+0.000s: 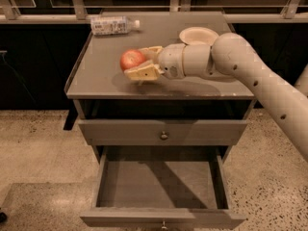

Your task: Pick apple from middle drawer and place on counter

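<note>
The red apple [131,59] sits between the two pale fingers of my gripper [144,61], which is shut on it. Gripper and apple are low over the middle of the grey counter [96,76], casting a shadow on it; I cannot tell whether the apple touches the surface. My arm reaches in from the right. Below, the middle drawer [161,182] is pulled fully open, and its grey tray floor has nothing on it.
A plastic water bottle [113,25] lies at the counter's back left. A pale plate [198,34] sits at the back right, next to my arm. A shut drawer front with a round knob [164,135] lies between the counter and the open drawer. The floor is speckled.
</note>
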`<state>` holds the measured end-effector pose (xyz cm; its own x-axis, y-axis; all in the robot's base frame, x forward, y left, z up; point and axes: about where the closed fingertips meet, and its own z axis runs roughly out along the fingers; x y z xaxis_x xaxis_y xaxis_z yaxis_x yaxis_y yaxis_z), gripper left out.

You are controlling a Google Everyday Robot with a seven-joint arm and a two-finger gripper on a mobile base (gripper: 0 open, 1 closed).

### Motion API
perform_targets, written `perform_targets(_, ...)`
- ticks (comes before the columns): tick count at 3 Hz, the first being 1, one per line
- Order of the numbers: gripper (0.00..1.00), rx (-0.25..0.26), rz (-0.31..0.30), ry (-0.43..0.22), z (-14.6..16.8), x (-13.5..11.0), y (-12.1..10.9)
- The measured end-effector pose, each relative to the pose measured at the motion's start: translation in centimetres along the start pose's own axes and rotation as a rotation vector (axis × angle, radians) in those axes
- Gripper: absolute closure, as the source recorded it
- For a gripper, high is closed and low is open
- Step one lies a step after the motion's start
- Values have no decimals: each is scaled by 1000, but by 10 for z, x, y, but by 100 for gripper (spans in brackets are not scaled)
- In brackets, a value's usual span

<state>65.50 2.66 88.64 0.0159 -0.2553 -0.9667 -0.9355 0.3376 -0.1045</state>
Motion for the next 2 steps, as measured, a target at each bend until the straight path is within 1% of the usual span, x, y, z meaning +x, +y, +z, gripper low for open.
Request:
perform_targets(1, 81, 13, 11, 8, 19, 9, -12)
perform_targets(2, 58, 12, 11, 8, 20, 9, -12)
